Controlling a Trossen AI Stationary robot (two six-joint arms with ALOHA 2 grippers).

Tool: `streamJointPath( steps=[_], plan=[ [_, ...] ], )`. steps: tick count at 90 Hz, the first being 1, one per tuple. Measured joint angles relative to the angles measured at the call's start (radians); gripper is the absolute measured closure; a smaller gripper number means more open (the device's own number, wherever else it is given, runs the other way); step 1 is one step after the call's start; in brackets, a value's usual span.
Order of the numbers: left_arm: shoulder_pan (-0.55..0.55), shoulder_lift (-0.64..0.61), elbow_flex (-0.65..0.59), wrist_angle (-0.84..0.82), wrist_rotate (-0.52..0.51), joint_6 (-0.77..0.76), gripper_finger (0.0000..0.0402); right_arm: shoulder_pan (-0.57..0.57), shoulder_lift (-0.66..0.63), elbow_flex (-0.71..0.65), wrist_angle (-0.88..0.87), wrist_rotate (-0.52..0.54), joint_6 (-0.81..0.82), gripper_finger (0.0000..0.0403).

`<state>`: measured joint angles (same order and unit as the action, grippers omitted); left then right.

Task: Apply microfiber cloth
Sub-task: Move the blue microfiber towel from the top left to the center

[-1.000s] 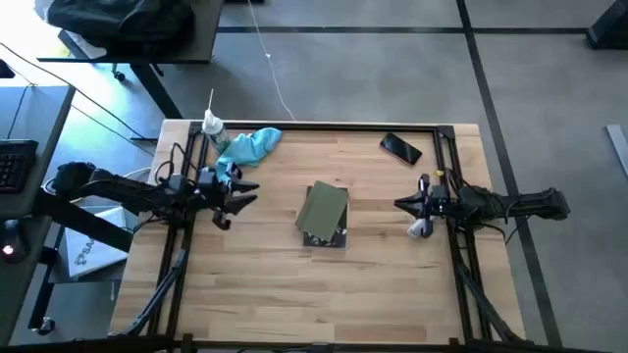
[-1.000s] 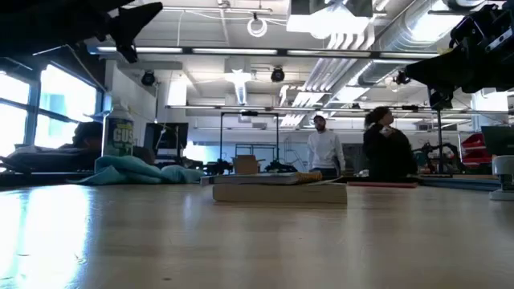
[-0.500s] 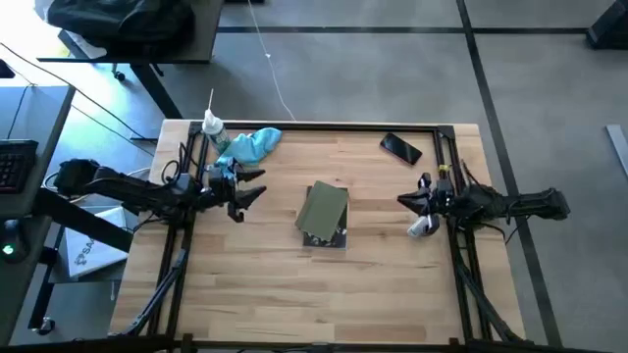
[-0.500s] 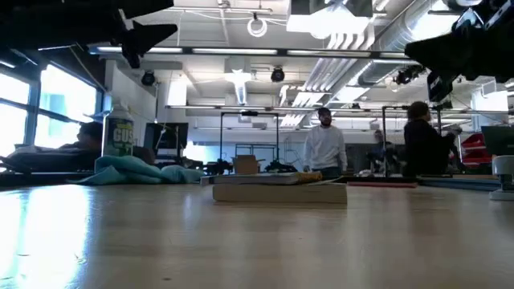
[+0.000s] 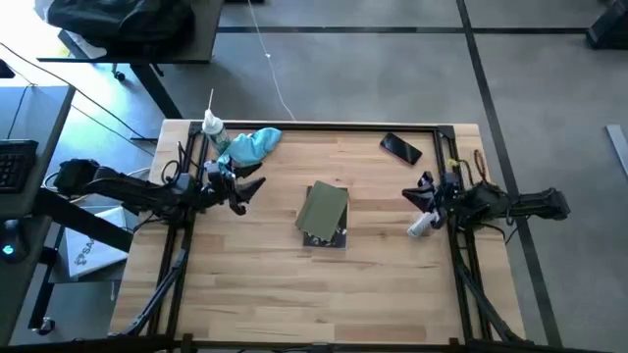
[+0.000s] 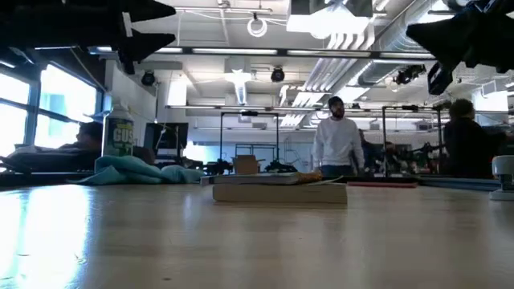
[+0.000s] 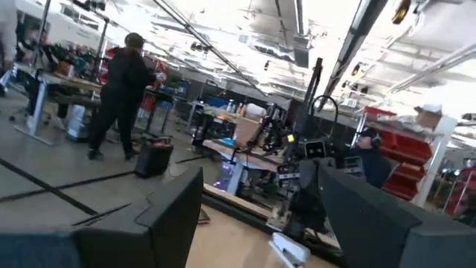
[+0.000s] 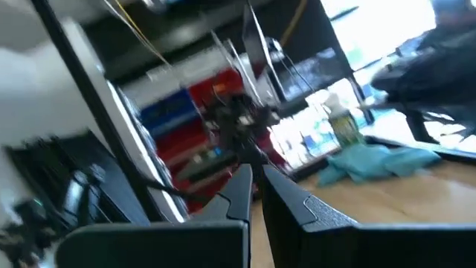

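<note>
The microfiber cloth is seen bunched on the table, untouched, just beyond the left gripper, whose fingers are spread wide and empty. An approach is judged underway; lowering and closing are called for next. The right gripper is narrowed, well apart.

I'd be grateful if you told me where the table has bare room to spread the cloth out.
The near half of the table, in front of the green notebook, is bare wood. Another free patch lies between the notebook and the phone. The far left corner is crowded: the microfiber cloth, the spray bottle and the left gripper sit close together.
</note>
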<state>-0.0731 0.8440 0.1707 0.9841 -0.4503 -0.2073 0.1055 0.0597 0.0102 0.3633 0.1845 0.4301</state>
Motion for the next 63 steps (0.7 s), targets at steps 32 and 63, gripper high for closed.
streamJointPath(
  steps=[32,63],
  plan=[
    [0.000,0.000,0.000,0.000,0.002,0.001,0.0154,0.000,0.163,0.000,0.186,-0.037,0.017,0.0395],
    [0.000,0.000,0.000,-0.007,-0.005,0.002,0.0154,0.000,0.524,0.126,0.284,-0.044,-0.050,0.0318]
  ],
)
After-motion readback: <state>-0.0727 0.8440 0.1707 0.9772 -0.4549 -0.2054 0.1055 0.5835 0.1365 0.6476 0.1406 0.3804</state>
